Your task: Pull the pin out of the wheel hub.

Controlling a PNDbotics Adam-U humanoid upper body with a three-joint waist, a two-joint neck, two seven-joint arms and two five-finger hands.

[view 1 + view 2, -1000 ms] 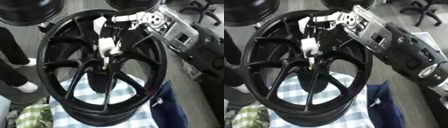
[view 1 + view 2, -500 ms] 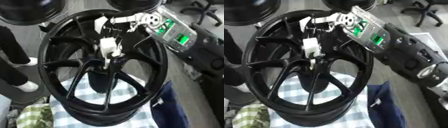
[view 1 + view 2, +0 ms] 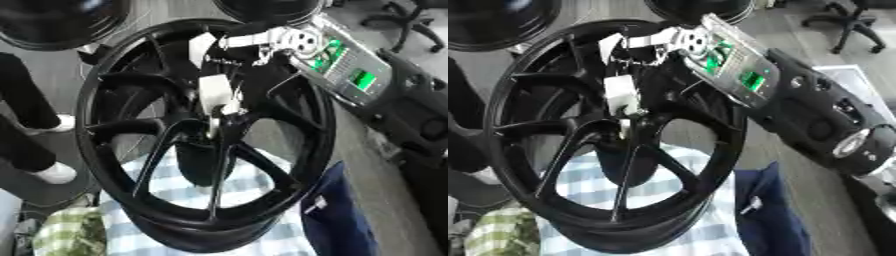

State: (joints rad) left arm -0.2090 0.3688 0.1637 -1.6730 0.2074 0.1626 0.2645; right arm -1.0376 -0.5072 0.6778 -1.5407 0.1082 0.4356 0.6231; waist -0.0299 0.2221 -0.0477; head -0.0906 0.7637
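black wheel hub (image 3: 206,135), right hand (image 3: 219,75) at its centre

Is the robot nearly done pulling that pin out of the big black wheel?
Not yet, it seems. The right hand has reached across the wheel to its hub, its pale fingers right at the centre. Whether they grip the pin is unclear; the pin itself can't be made out. Pulling it clear is still left. The left hand isn't visible.
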